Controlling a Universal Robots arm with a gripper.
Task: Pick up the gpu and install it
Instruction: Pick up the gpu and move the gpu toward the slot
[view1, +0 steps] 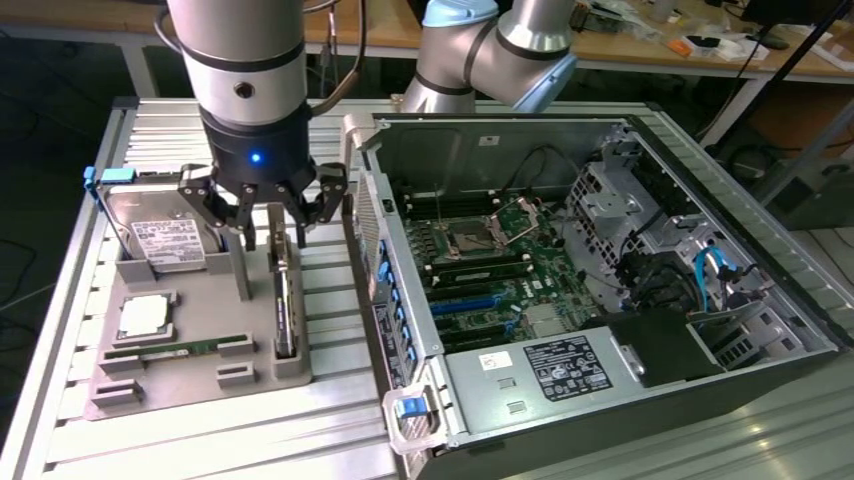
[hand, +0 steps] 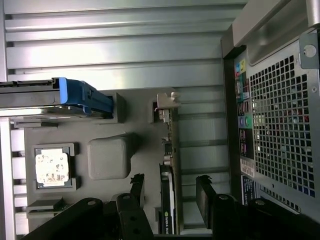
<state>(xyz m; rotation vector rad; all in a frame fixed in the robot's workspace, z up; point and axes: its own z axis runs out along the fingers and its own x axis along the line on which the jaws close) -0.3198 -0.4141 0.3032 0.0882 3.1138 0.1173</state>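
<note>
your gripper (view1: 271, 225) hung spread wide, holding nothing, a finger on each side of the gpu (view1: 284, 300), which stood on edge in the grey tray (view1: 207, 295). the hard drive (view1: 158, 238), cpu (view1: 144, 316) and ram stick (view1: 180, 349) shared that tray. the open case (view1: 601, 300) crowded the exterior view's right. the gpu's lower edge was sunk out of sight in its slot.

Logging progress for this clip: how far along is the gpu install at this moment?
Done: the gripper is positioned over the gpu, jaws open either side of it. In hand: nothing; the card stands on edge in the gray holder. Left: gripping, lifting and seating it in the open computer case.
</note>
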